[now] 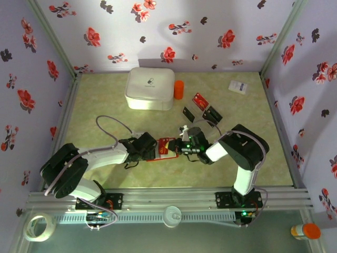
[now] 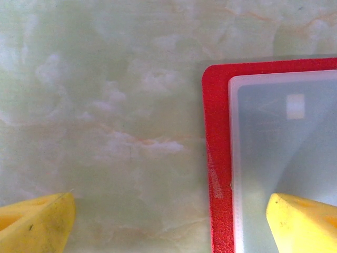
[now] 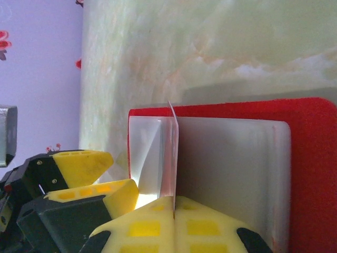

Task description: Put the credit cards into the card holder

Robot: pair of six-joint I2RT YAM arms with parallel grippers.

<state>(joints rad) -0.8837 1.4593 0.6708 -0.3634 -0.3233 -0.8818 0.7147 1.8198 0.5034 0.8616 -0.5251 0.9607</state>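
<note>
Low in the middle of the frame, the left tool (image 1: 147, 147) and the right tool (image 1: 180, 146) meet from either side over the red card holder (image 1: 164, 149), which lies on the pale green worktop (image 1: 105, 110). Above and to the right lie four credit cards (image 1: 200, 100), one red and three black. At upper centre stands a white rounded box (image 1: 149, 88), with an orange cylinder (image 1: 179, 89) just beside its right side.

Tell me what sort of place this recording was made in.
Probably a purpose-built robot test booth: flower-papered walls close off three sides, a marbled green tabletop lies between them, and a metal rail at the near edge carries the left arm and the right arm.
</note>
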